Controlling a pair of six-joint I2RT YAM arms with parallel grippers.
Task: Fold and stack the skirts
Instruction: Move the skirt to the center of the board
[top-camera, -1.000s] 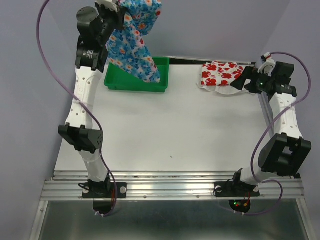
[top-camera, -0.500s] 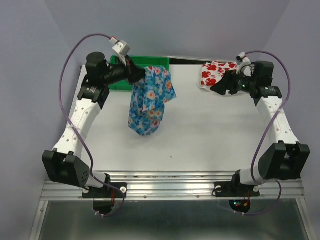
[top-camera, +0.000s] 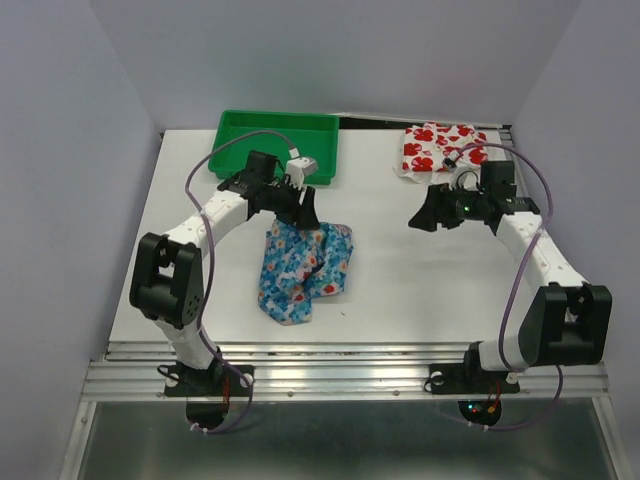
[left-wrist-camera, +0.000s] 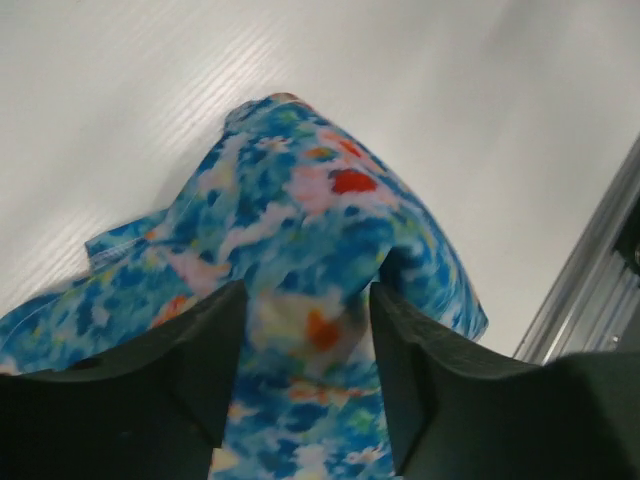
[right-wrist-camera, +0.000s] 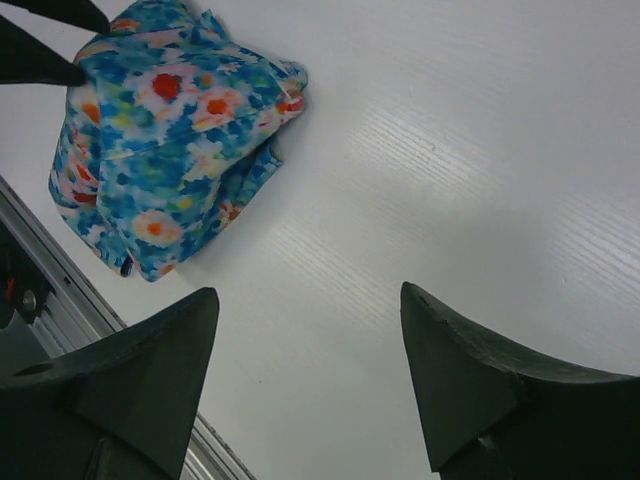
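**Left gripper (left-wrist-camera: 307, 300) open over the crumpled blue skirt (left-wrist-camera: 310, 190)**
Its jaws stand parted, with the cloth heaped just below and between them, apparently unpinched. The skirt looks soft, light and limp, so a hem corner is probably the best place to grip. Off to the side, the right gripper (right-wrist-camera: 308, 295) hangs wide open and empty. The white skirt (top-camera: 440, 148) lies just beyond it.

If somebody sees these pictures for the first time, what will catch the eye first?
The blue flowered skirt lies crumpled on the table near its middle, the left gripper open over it. The white skirt with red flowers sits at the far right, a bright green tray at the far left.
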